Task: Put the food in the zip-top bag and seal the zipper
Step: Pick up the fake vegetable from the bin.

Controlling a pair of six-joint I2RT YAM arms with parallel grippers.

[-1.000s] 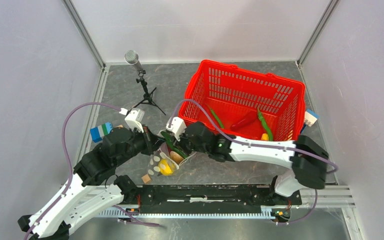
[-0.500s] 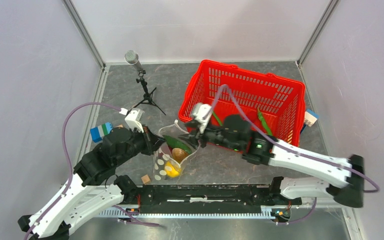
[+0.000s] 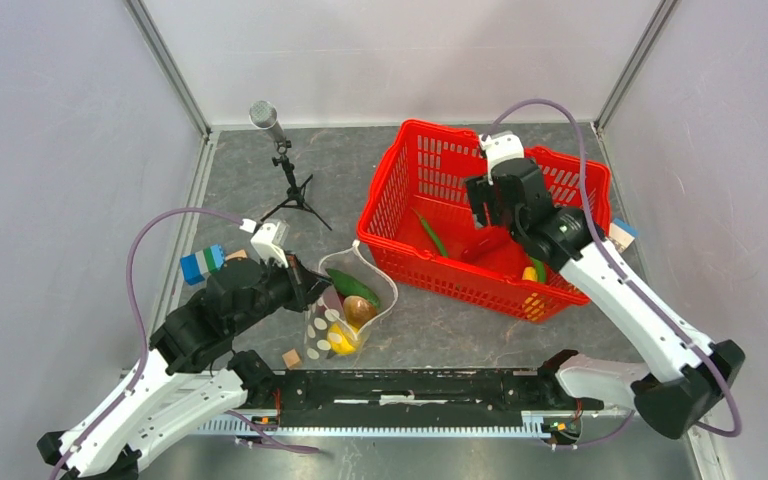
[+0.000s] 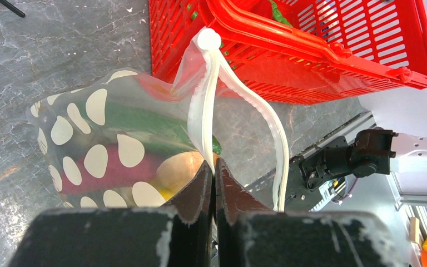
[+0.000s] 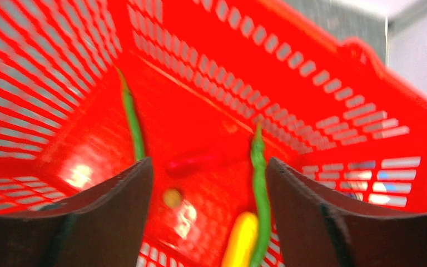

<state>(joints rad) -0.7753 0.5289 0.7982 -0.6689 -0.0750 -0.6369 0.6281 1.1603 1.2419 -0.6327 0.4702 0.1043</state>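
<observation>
While the left gripper [image 4: 214, 169] is clamped tight on the long white plastic zipper strip [image 4: 203, 111] of the clear zip-top bag printed with white polka dots [image 4: 89, 139], the bag's mouth gapes just beside the red mesh plastic basket [image 3: 430, 165]. A broad green pod [image 4: 144, 125], a magenta toy aubergine [image 4: 117, 167] and a brown toy lump [image 4: 180, 173] already lie inside it.

The right gripper [image 5: 207, 167] hangs above the basket floor, its fingers spread wide with nothing between them. Below it lie a red toy chilli [image 5: 200, 161], a slim green toy pod [image 5: 132, 119] near the left wall, a second slim green pod [image 5: 258, 167] and a yellow toy piece [image 5: 242, 245].

The step in hand looks like fetching the next food from the basket, and the chilli is the natural choice, since it sits almost under the gap. A good pick would come straight down with the fingers straddling the chilli across its narrow width and close only once they are low enough to catch it. The second pod's tip lies very near the chilli's end (the wrist view is too blurred to tell whether they touch), so a grip toward the chilli's other end seems safer. Fingertips snagging in the mesh is the other risk. The left claw should hold the strip firm so the mouth stays wide for the drop.
</observation>
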